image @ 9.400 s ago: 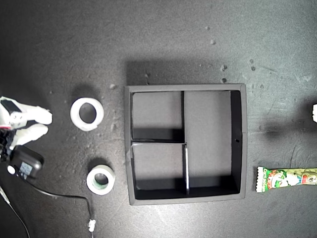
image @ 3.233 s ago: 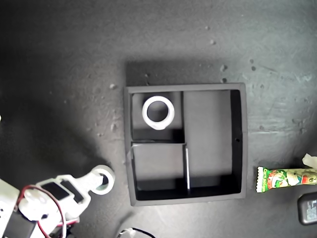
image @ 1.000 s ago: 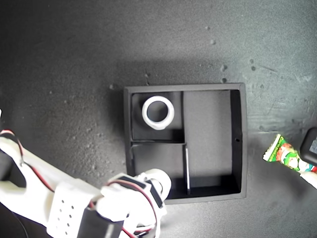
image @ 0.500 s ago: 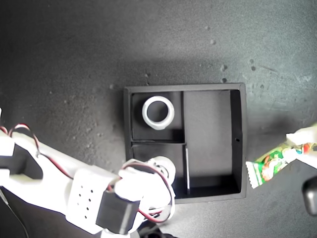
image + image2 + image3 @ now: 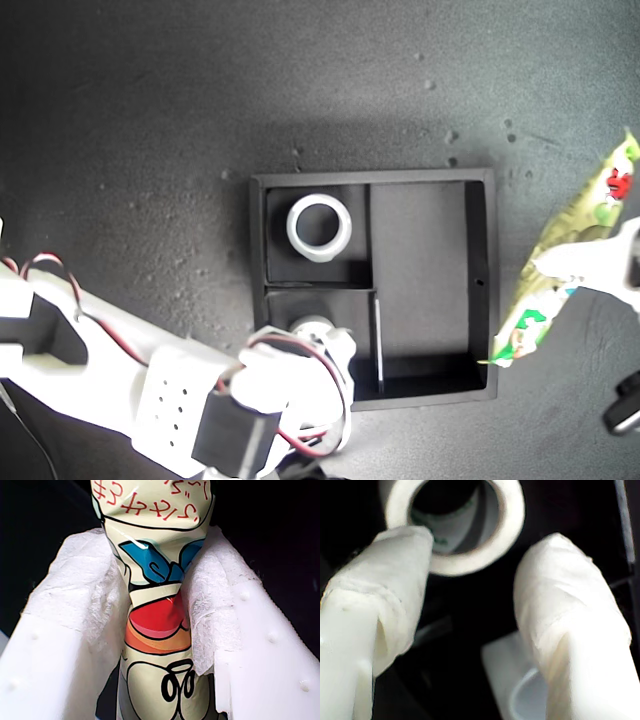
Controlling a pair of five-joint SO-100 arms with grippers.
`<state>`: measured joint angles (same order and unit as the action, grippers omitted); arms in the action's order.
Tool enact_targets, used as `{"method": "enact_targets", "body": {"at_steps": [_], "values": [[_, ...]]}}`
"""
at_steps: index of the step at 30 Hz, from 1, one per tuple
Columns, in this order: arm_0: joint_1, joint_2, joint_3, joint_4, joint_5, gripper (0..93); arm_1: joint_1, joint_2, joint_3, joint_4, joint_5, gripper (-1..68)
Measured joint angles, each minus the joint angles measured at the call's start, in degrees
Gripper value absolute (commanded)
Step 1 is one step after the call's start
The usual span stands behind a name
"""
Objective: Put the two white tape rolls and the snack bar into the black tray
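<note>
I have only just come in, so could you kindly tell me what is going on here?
I am loading a black tray with both arms. The plain white tape roll already lies in one small compartment. My second gripper stands open at the roll with the greenish core, which sits in the other small compartment. My first gripper is shut on the snack bar, held beside the tray on the exterior view's right and not yet inside.

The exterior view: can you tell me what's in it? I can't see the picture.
A black tray sits mid-table with a plain white tape roll in one small compartment. My second gripper hangs open over the greenish-core tape roll in the other, while my first gripper holds the snack bar beside the tray.
</note>
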<state>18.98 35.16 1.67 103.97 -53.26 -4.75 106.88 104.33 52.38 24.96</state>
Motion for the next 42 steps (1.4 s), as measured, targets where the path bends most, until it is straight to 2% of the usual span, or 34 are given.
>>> {"method": "enact_targets", "body": {"at_steps": [3, 10, 11, 13, 15, 18, 19, 21, 22, 25, 26, 29, 33, 42], "values": [[-0.8, 6.4, 5.1, 0.1, -0.7, 0.1, -0.2, -11.9, -8.1, 0.0, -4.0, -0.6], [-7.5, 31.6, 28.7, 0.2, -5.4, 0.1, -0.7, -22.1, -15.2, -4.9, -7.5, -0.2], [-9.1, 36.3, 34.0, 0.2, -6.3, 0.1, -1.1, -22.1, -15.2, -6.2, -7.7, 1.9], [-13.1, 46.1, 45.6, -0.3, -7.8, 0.1, -2.4, -22.1, -14.5, -8.5, -7.9, 15.6], [-17.4, 56.3, 58.6, -4.5, -8.2, 0.1, -3.8, -22.1, -13.2, -9.4, -7.9, 25.4], [-20.9, 69.8, 78.3, -12.0, -8.3, 0.1, -4.7, -22.2, -11.7, -9.4, -7.6, 32.6], [-21.5, 73.7, 84.6, -14.6, -8.3, 0.1, -4.7, -22.2, -11.6, -9.1, -7.0, 32.8], [-21.5, 81.0, 96.6, -20.1, -8.5, 0.1, -4.7, -22.2, -11.1, -8.2, -6.0, 32.1], [-21.4, 84.8, 102.5, -23.2, -9.1, 0.1, -4.8, -22.2, -11.1, -7.8, -5.4, 27.8], [-21.5, 96.9, 119.3, -30.9, -11.5, 0.1, -5.4, -22.2, -12.9, -5.8, -2.9, 5.0], [-21.6, 101.0, 124.5, -33.0, -12.4, 0.1, -5.5, -22.2, -14.5, -4.5, -1.1, -0.1], [-20.2, 112.6, 138.3, -37.4, -15.0, 0.1, -4.6, -20.7, -19.2, 1.3, 7.6, -0.4], [-17.3, 123.8, 149.6, -39.5, -17.3, 0.1, -2.8, -9.1, -16.2, 2.7, 21.2, -0.6], [-14.1, 149.8, 168.0, -38.5, -20.5, 0.1, 1.1, 35.1, 21.8, -1.2, 45.1, -0.6]]}}
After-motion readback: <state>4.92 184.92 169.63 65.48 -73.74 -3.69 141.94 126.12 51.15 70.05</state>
